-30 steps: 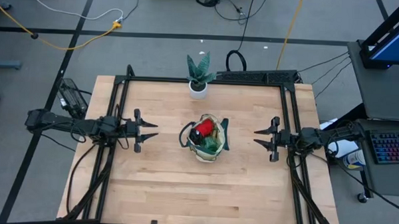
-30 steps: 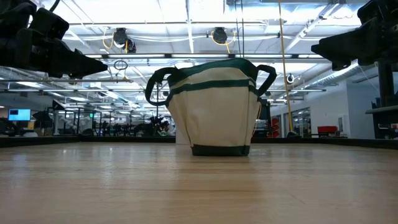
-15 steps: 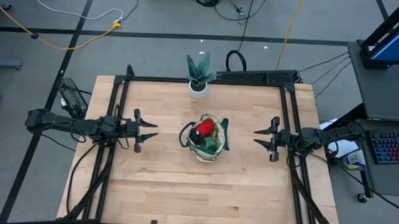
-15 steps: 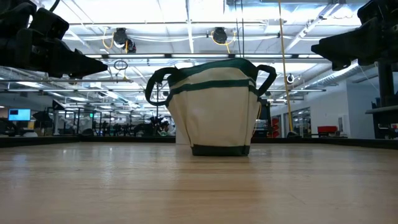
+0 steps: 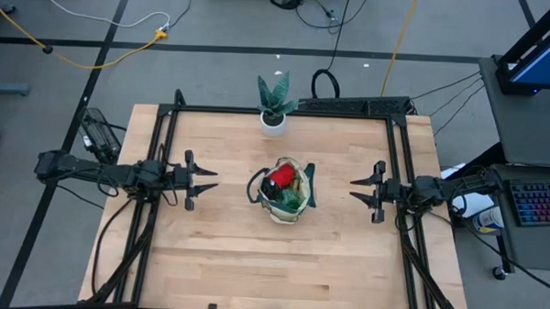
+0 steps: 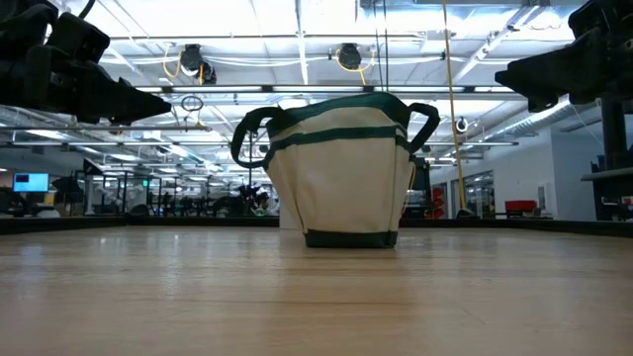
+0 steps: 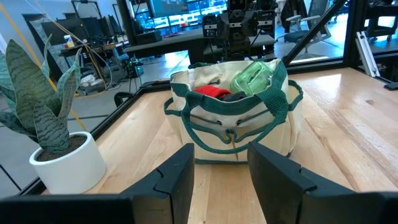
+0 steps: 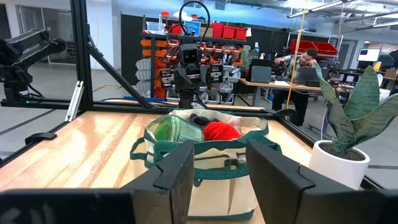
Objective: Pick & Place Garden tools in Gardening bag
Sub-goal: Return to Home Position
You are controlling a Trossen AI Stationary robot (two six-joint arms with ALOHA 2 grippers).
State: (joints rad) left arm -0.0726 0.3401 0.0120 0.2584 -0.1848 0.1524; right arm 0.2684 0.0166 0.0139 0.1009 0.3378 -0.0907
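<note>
Evidently the packing is finished and the arms are at what looks like their rest pose. The left gripper (image 5: 208, 181) hangs over the left side of the table (image 5: 253, 264), fingers spread and empty, well apart from the gardening bag (image 5: 283, 199), which stands upright mid-table with the green spray bottle (image 7: 252, 78) and a red item (image 7: 211, 92) showing in its mouth; on the right, the right gripper (image 5: 358, 189) mirrors it, likewise spread and empty. No loose tool lies outside the bag, the rest probably buried within it, so the next move calls for little beyond settling both arms.
</note>
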